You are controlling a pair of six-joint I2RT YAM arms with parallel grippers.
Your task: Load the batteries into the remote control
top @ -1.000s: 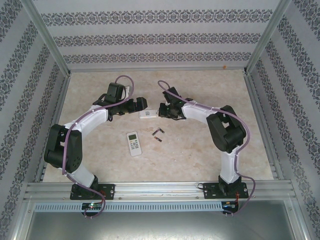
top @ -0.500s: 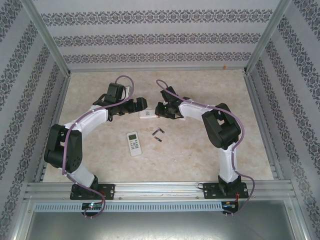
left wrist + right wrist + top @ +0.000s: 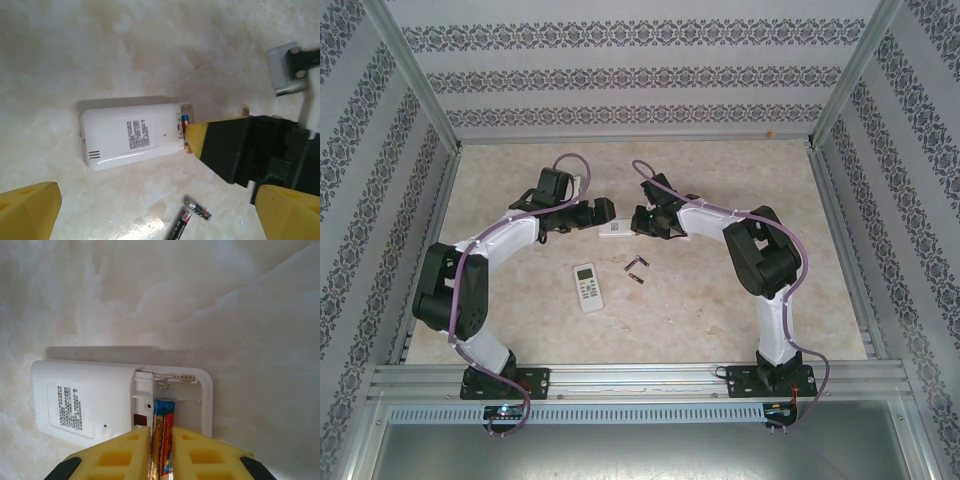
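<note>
White remote control (image 3: 90,400) lies face down, compartment (image 3: 187,392) open.
Right gripper (image 3: 161,432) pinches a battery (image 3: 163,412), tip near the compartment spring (image 3: 163,382); left gripper (image 3: 157,207) hangs spread wide, empty.

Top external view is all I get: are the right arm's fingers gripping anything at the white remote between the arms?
Observer: Yes. The right gripper is shut on a slim copper-tinted cylindrical battery, its tip over the open compartment of the white plastic remote.
Operator: Is the left arm holding the remote?
Observer: No. The left gripper is open, its yellow fingers clear of the remote.
</note>
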